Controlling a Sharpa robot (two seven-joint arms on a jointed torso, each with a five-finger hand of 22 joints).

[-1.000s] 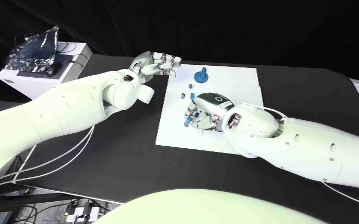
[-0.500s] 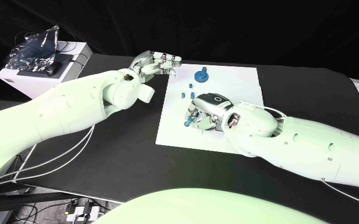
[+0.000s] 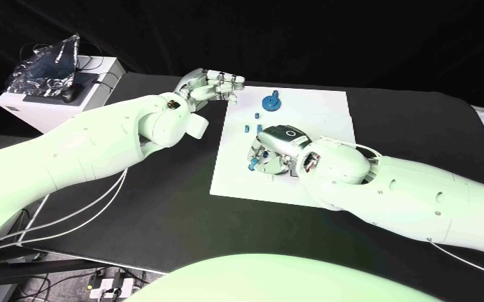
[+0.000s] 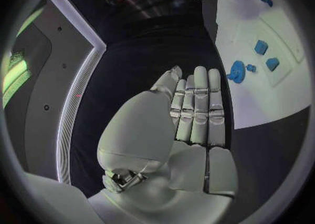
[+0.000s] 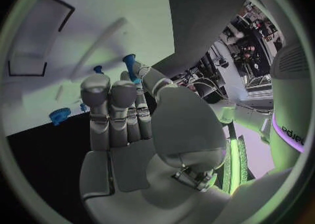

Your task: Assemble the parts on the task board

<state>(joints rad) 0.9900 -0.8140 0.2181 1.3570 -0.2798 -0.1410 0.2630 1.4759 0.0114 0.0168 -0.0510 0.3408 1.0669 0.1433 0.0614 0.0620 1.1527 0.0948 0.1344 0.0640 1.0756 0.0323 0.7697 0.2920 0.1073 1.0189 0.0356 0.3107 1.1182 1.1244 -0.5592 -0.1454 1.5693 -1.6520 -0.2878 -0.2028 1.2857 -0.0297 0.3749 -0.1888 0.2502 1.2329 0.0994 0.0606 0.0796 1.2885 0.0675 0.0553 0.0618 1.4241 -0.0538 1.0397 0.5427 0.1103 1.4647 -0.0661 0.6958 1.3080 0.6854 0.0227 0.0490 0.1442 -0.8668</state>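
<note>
The desk [image 3: 141, 197] was black, with a black backdrop behind it. At its far left corner stood a white box [image 3: 56, 96] with a crinkled silvery bag [image 3: 45, 68] on top, and cables [image 3: 70, 218] trailed along the near left edge.

The white task board [image 3: 303, 113] lay in the middle of the desk. On its far part stood a blue gear [image 3: 271, 102], with small blue parts [image 3: 252, 128] lying loose just nearer the robot.

The left hand [image 3: 210, 87] hung over the bare desk just beside the board's far left corner — its fingers [image 4: 197, 108] lay straight and pressed together, holding nothing; in the left wrist view the gear [image 4: 237, 71] and two small blocks [image 4: 261, 47] sat on the board beyond the fingertips.

The right hand [image 3: 278, 149] was down over the near middle of the board. In the right wrist view its fingers [image 5: 112, 113] stood close together and a blue peg [image 5: 130, 67] stood pinched between thumb and fingertip — the gear [image 5: 59, 115] lay near the board's edge.
</note>
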